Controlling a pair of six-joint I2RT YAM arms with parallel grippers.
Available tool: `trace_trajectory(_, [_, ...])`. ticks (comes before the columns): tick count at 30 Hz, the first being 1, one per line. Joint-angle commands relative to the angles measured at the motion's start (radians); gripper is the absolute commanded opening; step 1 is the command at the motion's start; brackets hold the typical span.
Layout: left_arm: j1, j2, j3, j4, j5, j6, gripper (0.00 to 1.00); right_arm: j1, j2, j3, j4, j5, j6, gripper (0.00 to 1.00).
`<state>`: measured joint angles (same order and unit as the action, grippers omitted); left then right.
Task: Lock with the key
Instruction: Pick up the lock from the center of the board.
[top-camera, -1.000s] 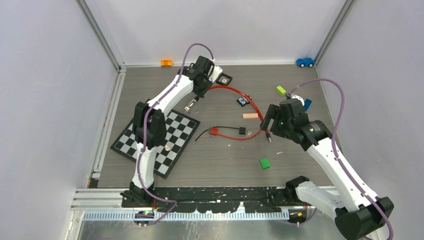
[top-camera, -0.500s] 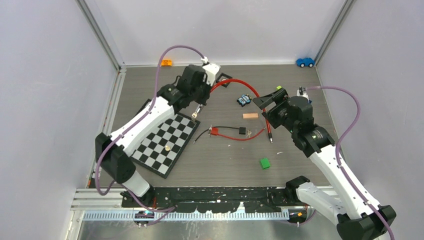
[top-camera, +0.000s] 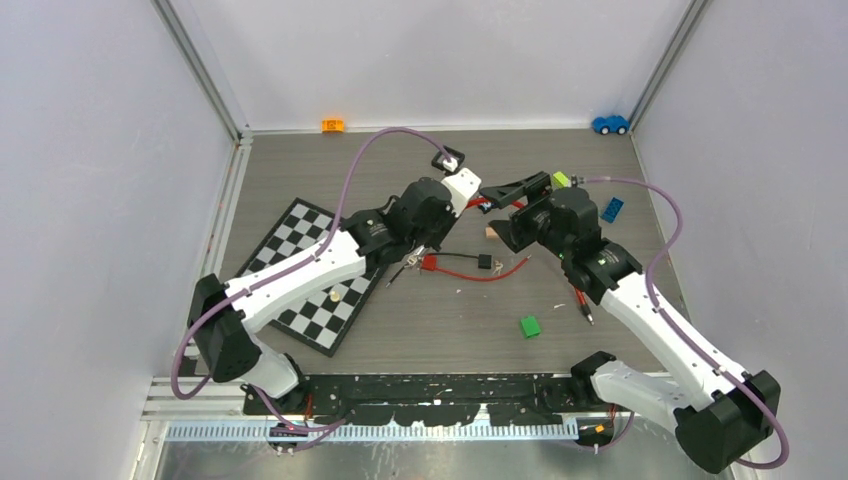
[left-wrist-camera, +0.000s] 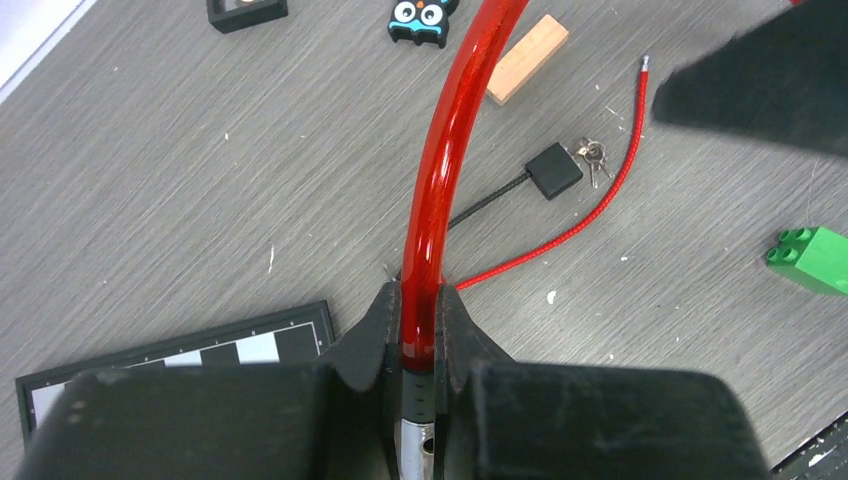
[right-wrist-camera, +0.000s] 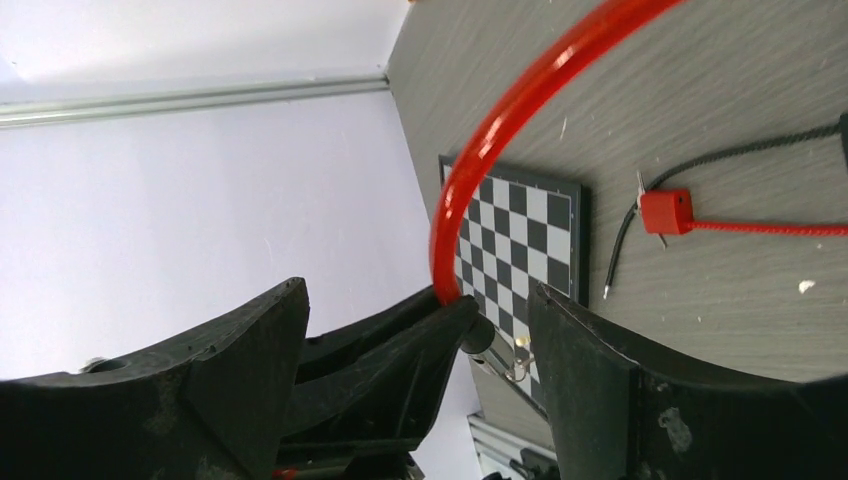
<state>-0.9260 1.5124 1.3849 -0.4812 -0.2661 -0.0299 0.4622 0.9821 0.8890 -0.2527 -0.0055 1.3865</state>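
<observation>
My left gripper (left-wrist-camera: 420, 325) is shut on a thick red cable lock (left-wrist-camera: 440, 150), just above its black collar and silver end (right-wrist-camera: 500, 352). A small ring hangs from that silver end. In the top view the left gripper (top-camera: 415, 250) hangs over the table's middle, by the chessboard's corner. The cable's free tip (top-camera: 582, 303) lies to the right. My right gripper (right-wrist-camera: 415, 300) is open, its fingers wide on either side of the left gripper's fingers without touching the cable. A bunch of keys (left-wrist-camera: 594, 153) lies beside a small black box (left-wrist-camera: 555, 170) on a thin black cord (left-wrist-camera: 590, 215).
A chessboard (top-camera: 300, 280) lies left of centre, with a red block (top-camera: 428, 263) on the thin cord next to it. A green brick (top-camera: 529, 326), a wooden block (left-wrist-camera: 527, 45), an owl figure (left-wrist-camera: 420, 15) and a black frame (top-camera: 448, 159) lie around.
The left arm swung from the far back toward the table's middle, carrying the cable end. The right arm moved left to face it. The cable's free tip slid toward the near right.
</observation>
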Motion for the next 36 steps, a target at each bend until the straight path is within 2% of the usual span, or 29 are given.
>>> trace_trajectory(1, [-0.03, -0.047, 0.034, 0.116, -0.082, -0.032, 0.0, 0.053, 0.025, -0.021, 0.038, 0.019, 0.075, 0.84])
trace_trajectory(13, [-0.141, -0.045, 0.027, 0.13, -0.132, -0.039, 0.0, 0.093, 0.073, -0.036, 0.081, 0.122, 0.123, 0.77])
trace_trajectory(18, [-0.192, -0.054, 0.011, 0.134, -0.17, -0.039, 0.0, 0.096, 0.119, -0.041, 0.122, 0.09, 0.14, 0.66])
trace_trajectory(21, [-0.2, -0.057, -0.001, 0.141, -0.191, -0.045, 0.0, 0.107, 0.127, -0.037, 0.13, 0.088, 0.137, 0.58])
trace_trajectory(32, [-0.201, -0.007, 0.024, 0.128, -0.265, -0.044, 0.0, 0.139, 0.081, -0.008, 0.075, 0.115, 0.107, 0.5])
trace_trajectory(36, [-0.202, -0.002, 0.03, 0.131, -0.257, -0.046, 0.0, 0.144, 0.086, -0.01, 0.095, 0.099, 0.106, 0.34])
